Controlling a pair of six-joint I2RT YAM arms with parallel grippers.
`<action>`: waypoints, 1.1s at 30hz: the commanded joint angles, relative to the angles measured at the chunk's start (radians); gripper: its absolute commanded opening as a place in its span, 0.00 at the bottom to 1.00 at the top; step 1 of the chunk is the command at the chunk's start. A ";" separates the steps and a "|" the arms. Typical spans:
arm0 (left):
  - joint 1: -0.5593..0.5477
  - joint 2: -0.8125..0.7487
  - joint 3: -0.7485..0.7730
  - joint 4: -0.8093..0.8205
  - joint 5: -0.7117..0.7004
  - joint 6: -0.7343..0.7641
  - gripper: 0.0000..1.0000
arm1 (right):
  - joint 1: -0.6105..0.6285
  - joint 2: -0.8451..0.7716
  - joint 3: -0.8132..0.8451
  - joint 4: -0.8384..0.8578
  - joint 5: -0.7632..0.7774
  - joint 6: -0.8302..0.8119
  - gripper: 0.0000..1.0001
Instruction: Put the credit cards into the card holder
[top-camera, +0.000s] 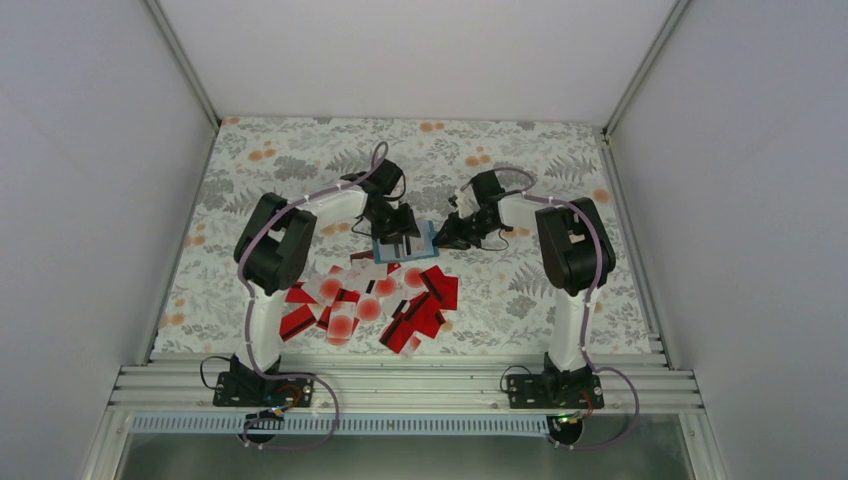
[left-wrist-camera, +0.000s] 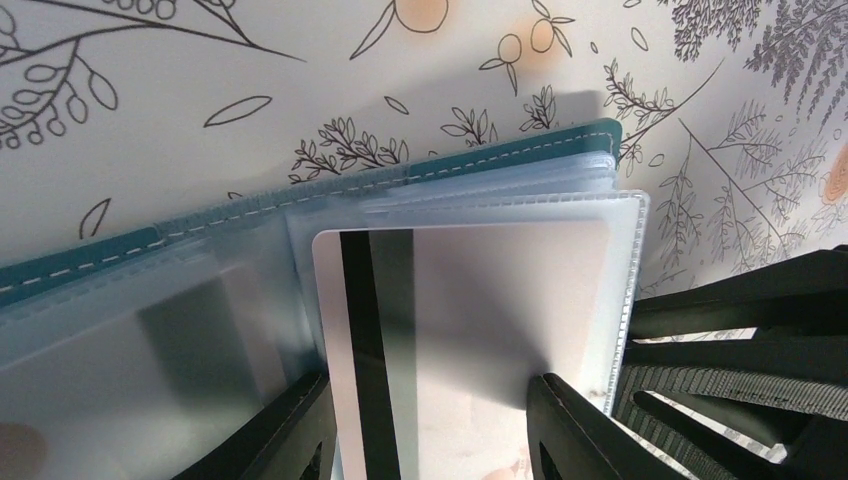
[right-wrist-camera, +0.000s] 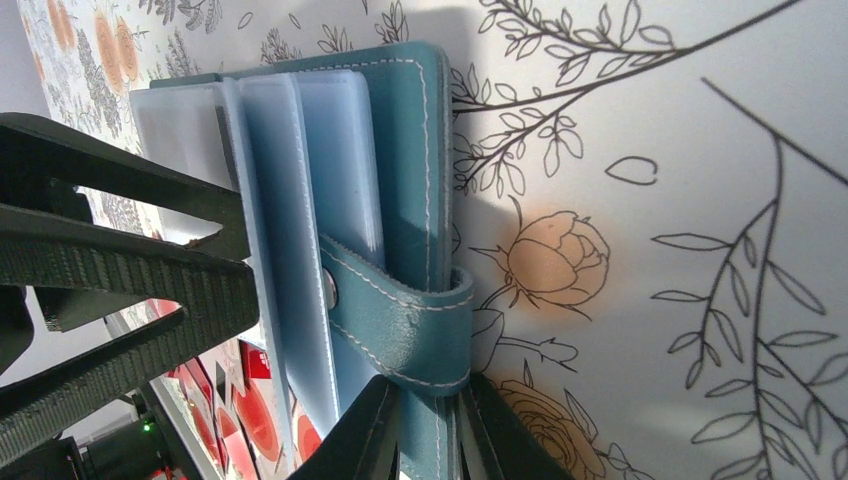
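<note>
Bare surface (top-camera: 300, 170) lies beyond the card holder (top-camera: 405, 247); loose credit cards (top-camera: 370, 300) crowd its near edge. My left jaws are part open around a striped card (left-wrist-camera: 460, 330) partly inside a sleeve (left-wrist-camera: 625, 260); my right jaws clamp the cover (right-wrist-camera: 405, 150).

Two white-linked arms (top-camera: 262, 325) with bulky black joints (top-camera: 275, 250), pale lilac cables (top-camera: 246, 300) in loops alongside, black bases (top-camera: 262, 385).

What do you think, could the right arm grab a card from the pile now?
Probably not yet: its fingers are shut on the edge of the card holder, holding it. The pile lies uncovered close by.
</note>
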 joint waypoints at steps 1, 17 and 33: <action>-0.011 0.019 0.002 0.002 0.077 -0.051 0.48 | 0.019 0.014 -0.022 0.015 0.006 -0.013 0.16; -0.016 0.010 0.041 0.022 0.120 -0.094 0.48 | 0.020 0.007 -0.016 0.023 -0.011 -0.003 0.16; -0.025 -0.045 0.066 -0.038 0.073 -0.074 0.48 | 0.020 -0.021 0.021 -0.011 0.010 -0.011 0.15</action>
